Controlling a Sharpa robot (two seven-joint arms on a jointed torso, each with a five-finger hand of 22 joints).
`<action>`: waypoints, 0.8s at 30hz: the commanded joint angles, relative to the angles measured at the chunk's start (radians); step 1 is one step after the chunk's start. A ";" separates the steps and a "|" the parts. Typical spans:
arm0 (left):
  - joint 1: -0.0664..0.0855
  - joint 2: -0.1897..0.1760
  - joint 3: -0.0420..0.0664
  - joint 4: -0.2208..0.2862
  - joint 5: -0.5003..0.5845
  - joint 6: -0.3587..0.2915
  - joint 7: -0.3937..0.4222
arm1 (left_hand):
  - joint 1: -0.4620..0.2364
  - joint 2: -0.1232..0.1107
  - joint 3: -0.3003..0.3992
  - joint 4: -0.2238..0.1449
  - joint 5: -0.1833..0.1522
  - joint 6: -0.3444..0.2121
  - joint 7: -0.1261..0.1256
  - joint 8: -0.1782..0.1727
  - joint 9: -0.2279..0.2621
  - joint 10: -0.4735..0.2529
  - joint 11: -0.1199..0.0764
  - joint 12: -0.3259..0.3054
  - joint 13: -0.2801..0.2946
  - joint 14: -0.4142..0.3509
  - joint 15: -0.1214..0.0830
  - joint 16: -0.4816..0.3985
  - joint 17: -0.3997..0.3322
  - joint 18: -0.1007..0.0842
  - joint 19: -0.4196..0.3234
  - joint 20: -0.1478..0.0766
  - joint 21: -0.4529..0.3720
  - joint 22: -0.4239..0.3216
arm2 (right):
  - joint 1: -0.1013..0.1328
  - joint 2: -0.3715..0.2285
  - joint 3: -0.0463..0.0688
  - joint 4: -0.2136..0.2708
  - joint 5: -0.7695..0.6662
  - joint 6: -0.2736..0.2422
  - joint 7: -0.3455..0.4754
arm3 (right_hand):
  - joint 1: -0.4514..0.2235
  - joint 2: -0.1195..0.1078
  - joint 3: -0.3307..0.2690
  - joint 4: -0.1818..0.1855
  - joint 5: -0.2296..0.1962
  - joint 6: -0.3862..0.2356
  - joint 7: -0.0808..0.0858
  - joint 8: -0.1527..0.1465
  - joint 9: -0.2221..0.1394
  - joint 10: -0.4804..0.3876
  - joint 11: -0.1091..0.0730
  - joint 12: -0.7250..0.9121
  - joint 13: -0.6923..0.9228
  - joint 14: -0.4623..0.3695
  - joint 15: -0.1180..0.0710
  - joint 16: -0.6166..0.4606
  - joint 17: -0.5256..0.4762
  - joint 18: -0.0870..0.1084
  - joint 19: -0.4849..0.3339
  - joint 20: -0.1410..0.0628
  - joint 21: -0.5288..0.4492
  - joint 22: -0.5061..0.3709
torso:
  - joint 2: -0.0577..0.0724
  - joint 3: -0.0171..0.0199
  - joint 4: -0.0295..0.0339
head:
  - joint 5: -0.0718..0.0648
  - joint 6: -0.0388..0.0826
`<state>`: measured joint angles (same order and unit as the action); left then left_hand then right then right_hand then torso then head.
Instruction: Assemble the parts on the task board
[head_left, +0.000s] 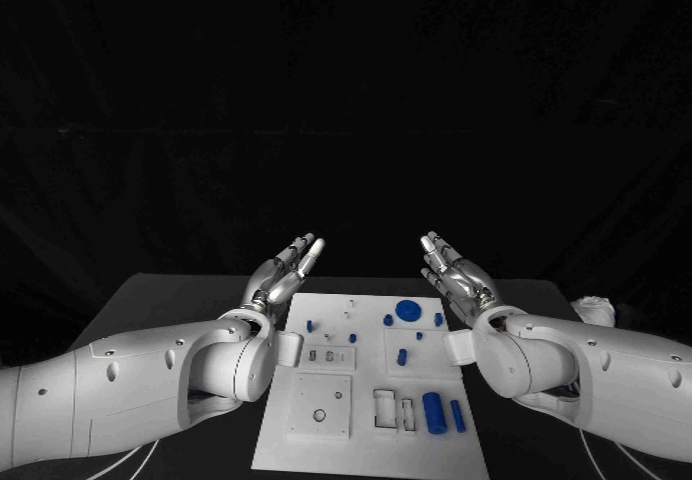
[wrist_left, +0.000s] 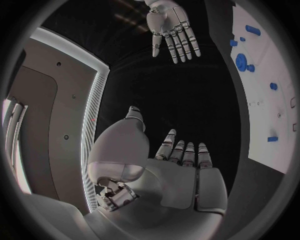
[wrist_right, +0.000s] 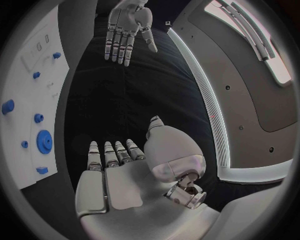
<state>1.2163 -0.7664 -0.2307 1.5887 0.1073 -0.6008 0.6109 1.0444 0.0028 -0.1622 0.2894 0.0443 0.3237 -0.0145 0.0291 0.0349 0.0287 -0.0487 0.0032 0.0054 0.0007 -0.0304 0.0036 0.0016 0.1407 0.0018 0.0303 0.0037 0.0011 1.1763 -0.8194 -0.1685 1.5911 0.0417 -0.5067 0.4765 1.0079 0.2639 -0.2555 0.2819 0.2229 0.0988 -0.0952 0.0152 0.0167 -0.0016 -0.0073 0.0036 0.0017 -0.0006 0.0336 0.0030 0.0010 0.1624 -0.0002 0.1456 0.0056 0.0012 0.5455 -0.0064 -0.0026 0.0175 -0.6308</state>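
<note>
Black table (head_left: 173, 300), white task board (head_left: 361, 440) on it.
The board lies flat at the table's middle, carrying small blue parts (head_left: 408, 310).

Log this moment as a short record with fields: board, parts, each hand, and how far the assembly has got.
board: white task board lies flat on the black table, between the two arms
parts: blue pieces on the board, among them a round gear-like disc near the far edge and two long cylinders lying near the near edge
left hand: left hand raised above the board's left edge, fingers straight, holds nothing
right hand: right hand raised above the board's right edge, fingers straight, holds nothing
progress: neither hand touches a part
</note>
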 joint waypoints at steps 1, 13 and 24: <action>0.002 0.002 0.000 0.003 0.032 0.060 0.052 | 0.018 -0.089 0.034 0.010 0.005 0.011 -0.007 0.007 0.002 -0.004 -0.013 0.003 0.001 -0.001 -0.027 -0.004 -0.002 0.033 -0.002 0.032 -0.004 -0.001 | 0.012 -0.004 -0.012 0.005 0.015 0.174 -0.015 | 0.059 -0.003 -0.029 0.006 -0.026 0.006 -0.024 0.005 0.002 0.002 0.007 -0.004 -0.002 0.001 0.077 -0.003 -0.001 0.010 0.000 0.061 -0.006 -0.001 | 0.000 0.0000 -0.0002 | 0.000 0.000; 0.011 -0.011 0.001 -0.013 0.006 0.243 0.049 | 0.028 -0.112 0.038 0.010 0.006 0.021 -0.007 0.008 0.003 -0.005 -0.013 0.003 0.001 -0.001 -0.022 -0.004 -0.002 0.037 -0.002 0.043 -0.004 -0.001 | 0.024 -0.083 -0.026 0.011 -0.099 0.366 -0.029 | 0.090 -0.010 -0.044 0.005 -0.035 0.020 -0.017 0.007 0.004 0.002 0.031 -0.004 -0.002 0.007 0.130 0.001 0.003 0.005 0.029 0.108 0.013 0.011 | 0.010 0.0017 0.0111 | 0.005 -0.075; 0.016 -0.026 0.000 -0.010 -0.099 0.275 0.012 | 0.167 -0.045 0.083 0.005 0.111 0.075 0.012 0.015 0.009 0.324 0.170 0.135 0.065 0.256 0.139 0.167 0.076 0.041 0.299 0.252 0.187 0.112 | 0.029 -0.104 -0.027 0.017 -0.296 0.329 -0.070 | 0.434 -0.040 0.103 -0.271 0.244 0.340 0.042 0.092 0.080 0.210 0.152 0.226 0.084 0.690 0.147 0.356 0.202 -0.007 0.705 0.116 0.340 0.157 | 0.014 0.0014 0.0116 | 0.008 -0.110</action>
<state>1.2291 -0.7917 -0.2313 1.5752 0.0821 -0.3723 0.6322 1.1997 -0.0494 -0.0847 0.2952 0.1448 0.3954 -0.0033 0.0382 0.0428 0.3160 0.1046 0.1214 0.0631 0.2251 0.1030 0.1496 0.0690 0.1712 0.2726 0.2755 0.1729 0.1039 1.2029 -0.9194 -0.1955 1.6058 -0.1167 -0.1897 0.4288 1.4149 0.2231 -0.1663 0.0330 0.4248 0.4201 -0.0558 0.1018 0.0922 0.1873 0.1395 0.2096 0.0780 0.6516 0.1812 0.3381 0.1949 0.1627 0.6748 0.2689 0.3324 0.1530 0.5571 -0.0046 0.0081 0.0268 -0.7310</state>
